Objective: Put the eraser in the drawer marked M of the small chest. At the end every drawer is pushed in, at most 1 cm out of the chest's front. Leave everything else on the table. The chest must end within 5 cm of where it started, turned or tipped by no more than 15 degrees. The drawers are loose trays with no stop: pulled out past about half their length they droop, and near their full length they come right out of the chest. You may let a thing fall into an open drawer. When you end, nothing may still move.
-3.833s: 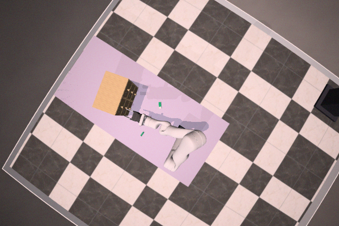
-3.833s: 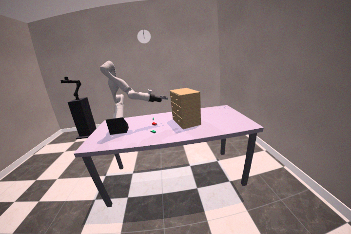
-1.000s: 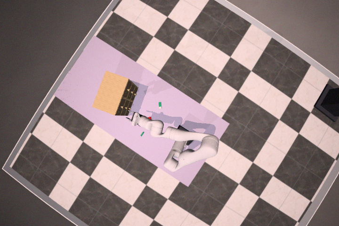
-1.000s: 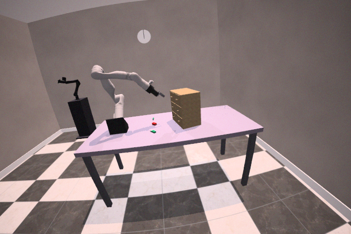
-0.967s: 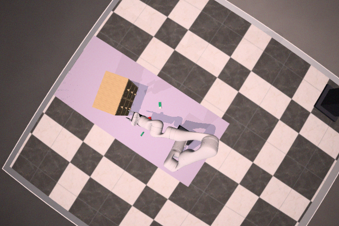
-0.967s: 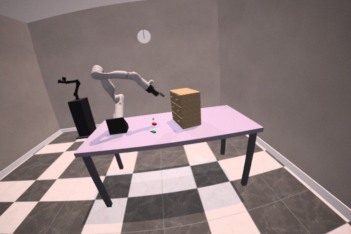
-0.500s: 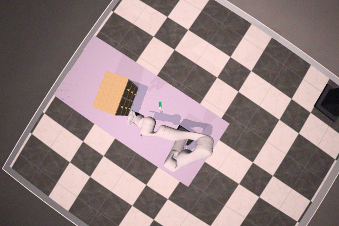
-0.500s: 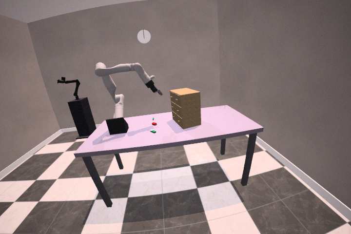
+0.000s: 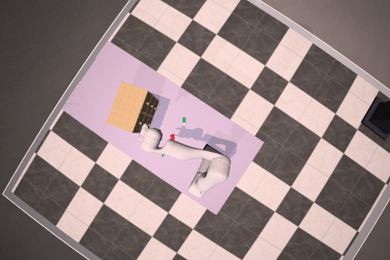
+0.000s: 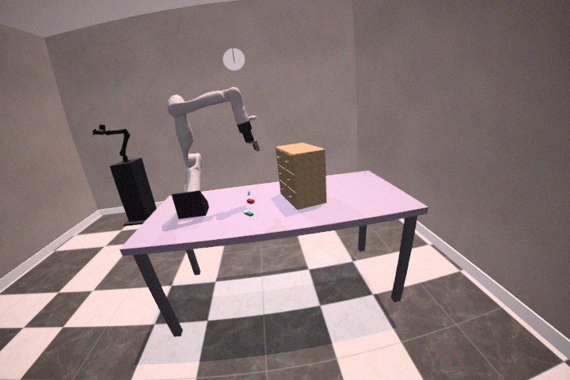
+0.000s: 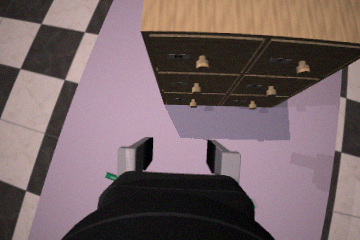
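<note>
The chest (image 9: 126,105) (image 10: 305,179) (image 11: 253,20) stands upright with all visible drawers looking pushed in. The top left drawer (image 11: 230,54) in the wrist view has a blurred label that looks like M, and a round knob (image 11: 202,62). A green-and-white block (image 9: 184,120) (image 10: 248,213), which looks like the eraser, lies on the table in front of the chest; only a green sliver of it shows beside the gripper in the wrist view. My gripper (image 10: 256,147) (image 11: 179,150) is open and empty, tilted downward, high above the table in front of the chest. The arm hides it in the top view.
A red object (image 9: 172,137) (image 10: 250,201) lies near the block, hidden in the wrist view. A small green object (image 9: 163,155) (image 10: 248,192) (image 11: 111,176) lies on its other side. A black box (image 10: 189,205) stands near the arm's base. The table (image 9: 91,79) (image 10: 366,197) carries everything.
</note>
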Controlling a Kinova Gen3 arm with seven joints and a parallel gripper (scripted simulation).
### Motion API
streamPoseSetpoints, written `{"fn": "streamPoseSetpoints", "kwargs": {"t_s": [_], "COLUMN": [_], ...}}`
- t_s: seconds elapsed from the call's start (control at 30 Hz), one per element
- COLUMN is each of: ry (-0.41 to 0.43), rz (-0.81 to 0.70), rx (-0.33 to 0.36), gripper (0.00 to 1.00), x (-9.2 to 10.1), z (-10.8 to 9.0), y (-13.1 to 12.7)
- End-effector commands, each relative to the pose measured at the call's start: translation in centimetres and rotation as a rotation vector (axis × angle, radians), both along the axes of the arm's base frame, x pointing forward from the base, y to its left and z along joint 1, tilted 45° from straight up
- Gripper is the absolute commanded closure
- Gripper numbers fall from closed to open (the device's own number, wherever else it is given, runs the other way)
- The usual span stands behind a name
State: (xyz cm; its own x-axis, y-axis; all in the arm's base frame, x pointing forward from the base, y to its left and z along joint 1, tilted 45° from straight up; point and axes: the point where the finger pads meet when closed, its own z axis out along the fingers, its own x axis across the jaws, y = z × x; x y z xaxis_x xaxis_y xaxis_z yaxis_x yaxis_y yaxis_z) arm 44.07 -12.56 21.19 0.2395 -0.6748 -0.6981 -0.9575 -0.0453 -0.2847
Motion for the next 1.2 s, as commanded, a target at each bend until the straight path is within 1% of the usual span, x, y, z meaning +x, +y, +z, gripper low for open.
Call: {"fn": "streamPoseSetpoints", "kwargs": {"t_s": [0.0, 0.23, 0.5, 0.8, 1.17], "ry": [0.016, 0.08, 0.121, 0.141, 0.142], "rz": [0.038, 0.102, 0.142, 0.157, 0.158], "rx": [-0.011, -0.035, -0.051, -0.053, -0.054], "gripper": [0.0, 0.0, 0.0, 0.0, 0.0], "x": [0.4, -0.1, -0.4, -0.8, -0.8], "z": [0.4, 0.9, 1.2, 1.2, 1.2], "y": [0.3, -0.3, -0.8, -0.8, -0.8]}}
